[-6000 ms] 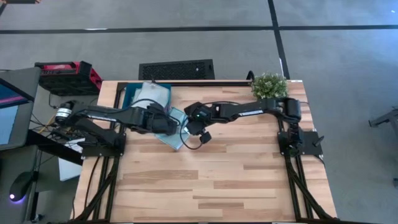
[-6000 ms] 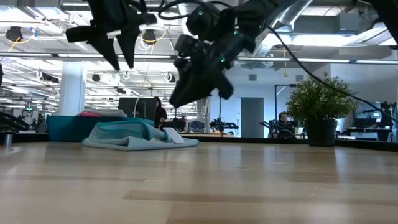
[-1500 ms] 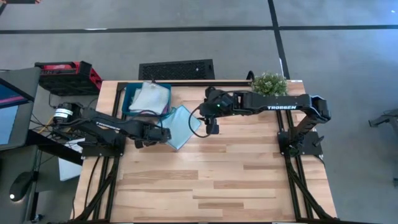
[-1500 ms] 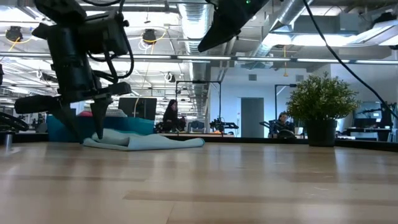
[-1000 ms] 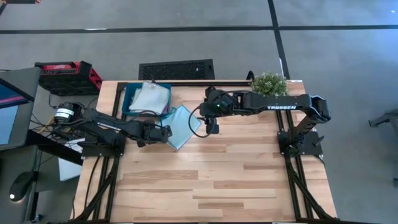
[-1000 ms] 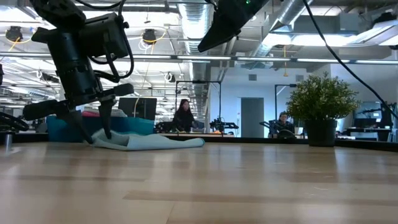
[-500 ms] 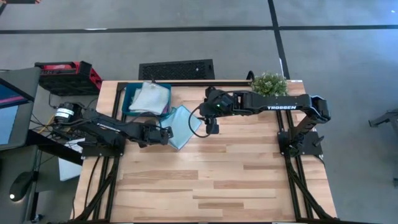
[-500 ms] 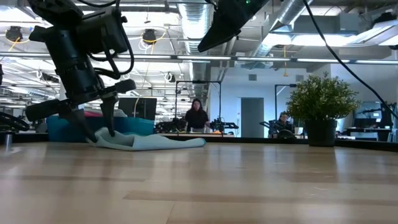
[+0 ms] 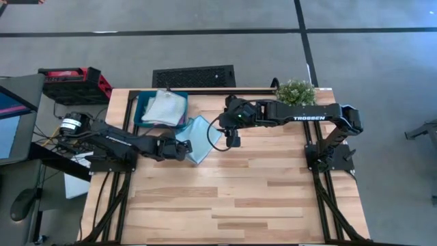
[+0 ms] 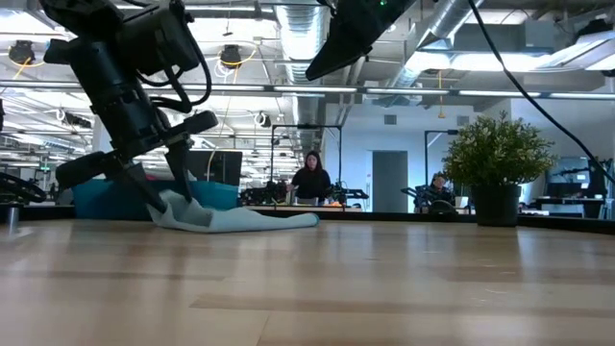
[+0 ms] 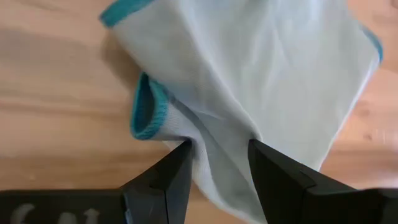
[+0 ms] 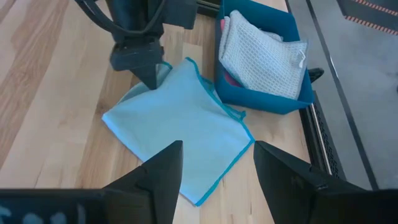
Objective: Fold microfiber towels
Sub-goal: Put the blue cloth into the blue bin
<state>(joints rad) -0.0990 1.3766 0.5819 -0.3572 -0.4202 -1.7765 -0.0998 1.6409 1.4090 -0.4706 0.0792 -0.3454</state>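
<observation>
We see left gripper (image 11: 217, 155) open around light blue towel (image 12: 180, 121) corner beside tray (image 12: 264, 99). Right gripper (image 12: 214, 165) wide, waiting above. Next, we think: pull corner across.

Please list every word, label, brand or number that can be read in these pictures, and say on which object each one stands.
"TROSSEN": white letters on the right arm's forearm link, read in the high view.
Left wrist view: faint marks on the dark bar below the left pincer, too blurred to read.
Light blue towel, teal tray, plant: no text visible.
</observation>
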